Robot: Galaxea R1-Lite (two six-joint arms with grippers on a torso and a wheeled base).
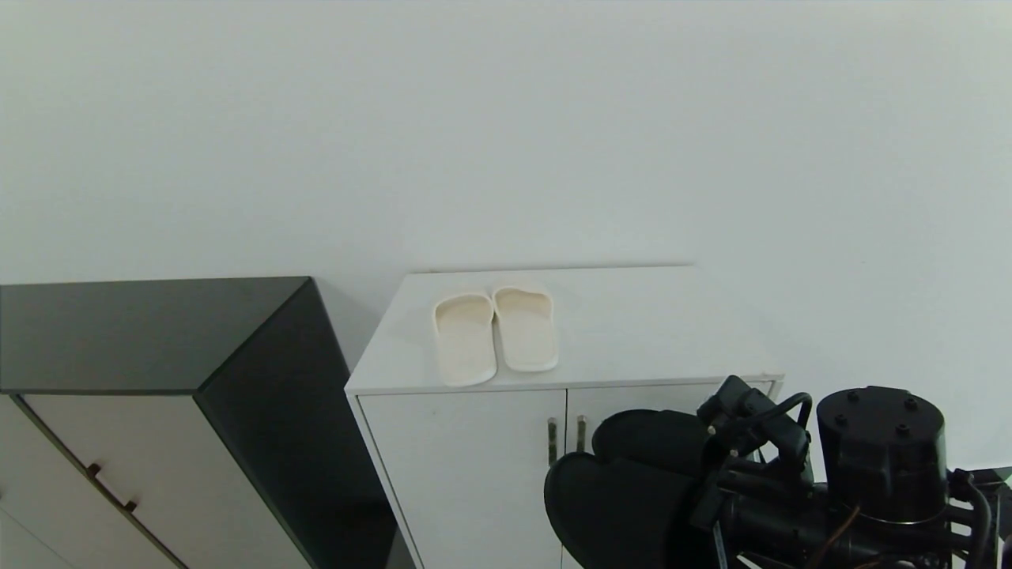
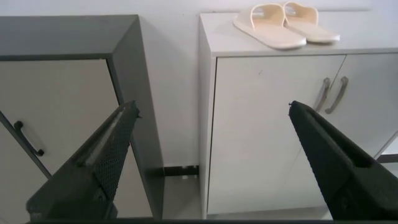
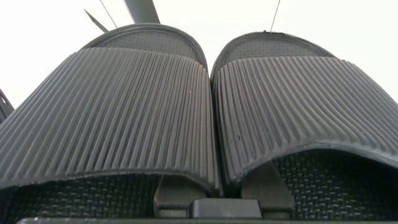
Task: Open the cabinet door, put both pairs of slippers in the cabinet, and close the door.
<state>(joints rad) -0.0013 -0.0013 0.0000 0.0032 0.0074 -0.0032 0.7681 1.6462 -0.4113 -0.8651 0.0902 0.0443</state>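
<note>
We hold the black slippers [image 1: 632, 482] side by side in our right end effector [image 3: 221, 190], which is clamped on them, at 5 o'clock in the head view before the white cabinet [image 1: 656, 332]. Its doors [image 1: 466, 474] are shut, with the handles [image 1: 565, 438] meeting mid-front. The cream slippers [image 1: 496, 336] lie on its top toward 9 o'clock, with bare top at 3 o'clock. Our left end effector [image 2: 213, 107] gapes wide, holding nothing. A dark cabinet [image 1: 158, 340] stands at 9 o'clock, and the plain wall [image 1: 506, 118] rises behind.
</note>
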